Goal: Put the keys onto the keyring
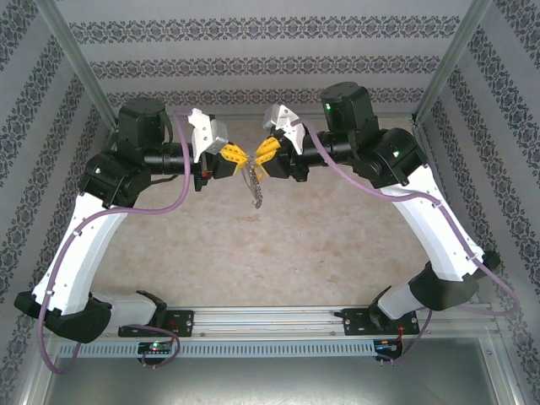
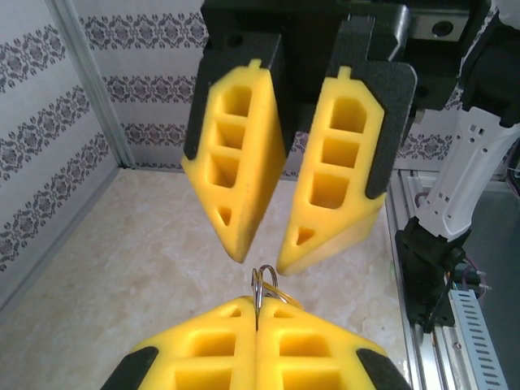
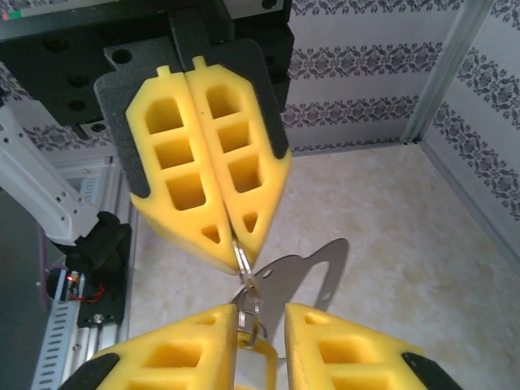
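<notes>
My left gripper (image 1: 239,155) (image 2: 257,313) is held in mid-air over the back of the table, shut on the thin silvery keyring (image 2: 262,280) (image 3: 244,262), which sticks out edge-on from its fingertips. The right gripper (image 1: 265,152) (image 3: 260,313) faces it tip to tip, its jaws apart on either side of the ring. Between those jaws sit a smaller ring and a yellow tag (image 3: 262,366). The keys (image 1: 256,192) hang below the two grippers as a grey cluster. One flat grey metal piece (image 3: 313,268) dangles just behind the rings.
The beige marbled table (image 1: 278,245) lies well beneath the hanging keys. Patterned walls and aluminium posts (image 1: 80,63) close in the back and sides. A metal rail (image 1: 270,321) with both arm bases runs along the near edge.
</notes>
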